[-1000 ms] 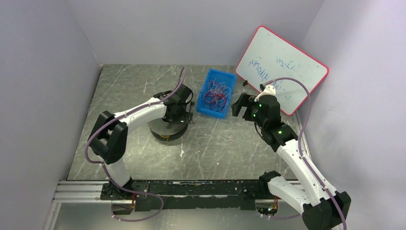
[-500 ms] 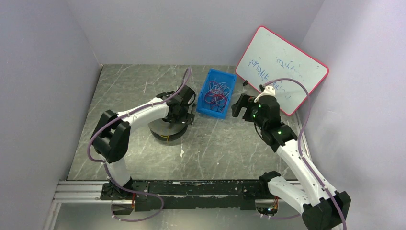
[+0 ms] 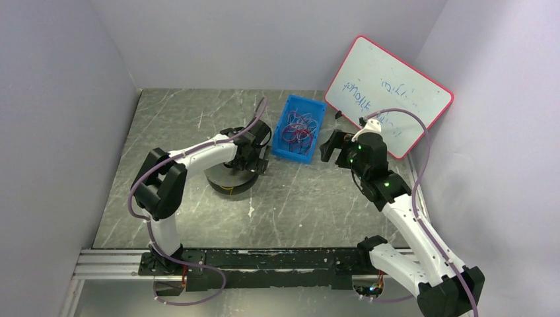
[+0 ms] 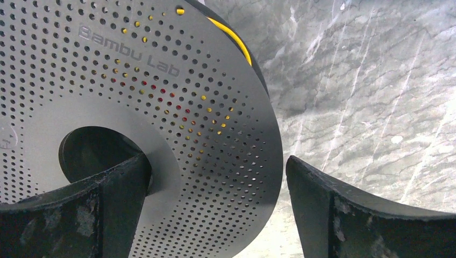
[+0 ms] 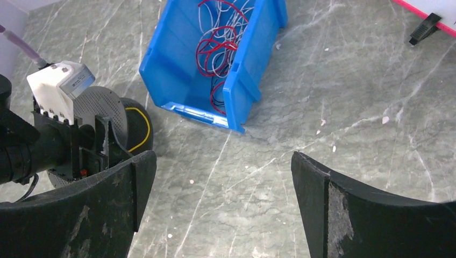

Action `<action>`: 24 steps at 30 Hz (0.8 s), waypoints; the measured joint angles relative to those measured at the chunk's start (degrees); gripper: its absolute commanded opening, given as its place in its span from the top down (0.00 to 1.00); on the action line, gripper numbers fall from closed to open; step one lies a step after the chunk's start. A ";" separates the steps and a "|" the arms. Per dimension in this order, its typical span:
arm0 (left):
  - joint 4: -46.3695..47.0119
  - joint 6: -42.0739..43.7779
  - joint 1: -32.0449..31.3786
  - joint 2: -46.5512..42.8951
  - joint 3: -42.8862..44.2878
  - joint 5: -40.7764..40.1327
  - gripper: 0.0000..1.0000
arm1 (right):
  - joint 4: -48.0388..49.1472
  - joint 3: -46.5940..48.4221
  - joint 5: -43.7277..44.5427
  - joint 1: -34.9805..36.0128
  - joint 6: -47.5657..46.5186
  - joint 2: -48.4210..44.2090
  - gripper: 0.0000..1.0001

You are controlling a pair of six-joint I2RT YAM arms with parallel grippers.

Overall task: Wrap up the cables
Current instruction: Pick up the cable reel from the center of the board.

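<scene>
The cables point(image 3: 298, 129) are a tangle of thin red, white and black wires lying in a blue bin point(image 3: 285, 149); they also show in the right wrist view point(image 5: 218, 51), inside the bin point(image 5: 177, 59). A grey perforated spool point(image 4: 177, 134) with yellow wire on it lies flat left of the bin point(image 3: 230, 181). My left gripper point(image 3: 259, 157) is open and astride the spool's right rim point(image 4: 218, 177), one finger over the hub hole. My right gripper point(image 3: 330, 146) is open and empty, above bare table right of the bin point(image 5: 218, 188).
A red-framed whiteboard point(image 3: 389, 92) leans against the back right wall. Its black foot point(image 5: 425, 28) rests on the table. Grey walls close the table at the left, back and right. Small white specks lie on the marble top.
My left gripper has come down slightly over the spool's edge. The right gripper has stayed almost still.
</scene>
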 measured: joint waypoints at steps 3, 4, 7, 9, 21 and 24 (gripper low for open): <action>-0.11 0.09 0.00 0.00 0.00 -0.26 0.06 | 0.02 -0.02 0.17 0.00 0.00 -0.15 0.00; -0.13 0.07 0.00 0.00 0.00 -0.31 0.07 | 0.02 -0.04 0.17 0.00 0.00 -0.17 0.00; -0.22 0.09 0.00 -0.02 0.00 -0.55 0.13 | 0.00 -0.26 0.15 0.00 0.02 -0.26 0.00; -0.26 0.15 0.02 -0.02 0.00 -0.76 0.19 | 0.02 -0.37 0.13 0.00 0.04 -0.26 0.00; -1.09 0.79 -0.04 -0.90 0.07 -0.98 0.67 | 0.02 -0.68 -0.55 0.00 0.15 -0.44 0.02; -1.55 0.72 -0.04 -1.86 0.07 -0.96 0.71 | 0.02 -0.68 -1.03 0.00 0.26 -0.44 0.03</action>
